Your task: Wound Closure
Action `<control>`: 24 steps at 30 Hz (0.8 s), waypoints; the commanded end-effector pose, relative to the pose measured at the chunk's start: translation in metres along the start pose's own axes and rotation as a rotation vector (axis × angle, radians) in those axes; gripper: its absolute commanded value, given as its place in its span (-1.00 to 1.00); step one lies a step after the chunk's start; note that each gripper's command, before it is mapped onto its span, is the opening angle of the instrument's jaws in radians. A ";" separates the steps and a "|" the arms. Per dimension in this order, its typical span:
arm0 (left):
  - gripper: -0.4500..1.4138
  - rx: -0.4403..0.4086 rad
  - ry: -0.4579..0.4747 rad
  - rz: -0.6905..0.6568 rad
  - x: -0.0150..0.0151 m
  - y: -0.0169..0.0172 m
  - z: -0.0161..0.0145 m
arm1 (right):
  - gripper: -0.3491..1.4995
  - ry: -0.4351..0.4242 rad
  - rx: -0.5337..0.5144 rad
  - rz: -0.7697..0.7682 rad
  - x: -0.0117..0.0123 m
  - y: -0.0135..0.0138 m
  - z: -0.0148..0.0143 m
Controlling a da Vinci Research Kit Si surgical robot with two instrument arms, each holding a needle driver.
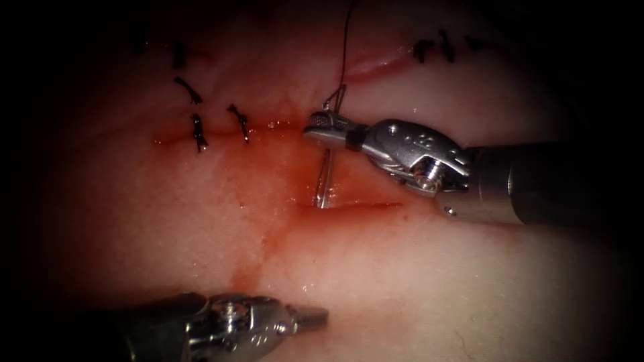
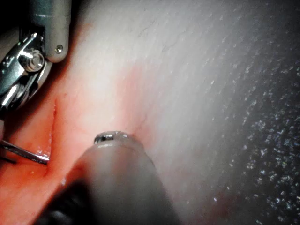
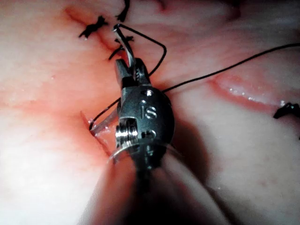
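My right tool (image 1: pixel 323 127) comes in from the right, its jaws shut on the curved needle (image 1: pixel 324 181) towards its thread end. The needle runs down from the jaws, and its point sits in the tissue at the open cut (image 1: pixel 362 205). In the right wrist view the right tool (image 3: pixel 127 70) grips the needle (image 3: pixel 123 44) just behind the eye, and the needle's front part enters the cut (image 3: pixel 86 119). Black thread (image 1: pixel 345 47) leads from the needle's end up and away. My left tool (image 1: pixel 314 316) lies low on the near side, jaws shut and holding nothing.
Several black stitches (image 1: pixel 198 131) close the cut left of the needle. A second cut (image 1: pixel 376 64) at the upper right carries knots (image 1: pixel 424 49). Red fluid (image 1: pixel 282 174) stains the tissue around the needle. In the left wrist view the needle (image 2: pixel 26 154) meets the cut beside the right tool (image 2: pixel 21 75).
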 end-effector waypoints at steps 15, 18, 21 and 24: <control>-1.00 0.006 -0.006 0.009 -0.0025 -0.0019 0.0019 | -1.00 0.004 0.109 0.112 0.0004 0.0012 0.0021; -1.00 0.006 -0.005 0.004 -0.0031 -0.0023 0.0021 | -1.00 0.012 0.108 0.125 0.0004 0.0012 0.0023; -1.00 0.007 -0.005 0.006 -0.0037 -0.0026 0.0024 | -1.00 0.010 0.107 0.149 0.0005 0.0012 0.0024; -1.00 0.008 -0.005 -0.004 -0.0042 -0.0029 0.0027 | -1.00 0.010 0.107 0.179 0.0005 0.0011 0.0025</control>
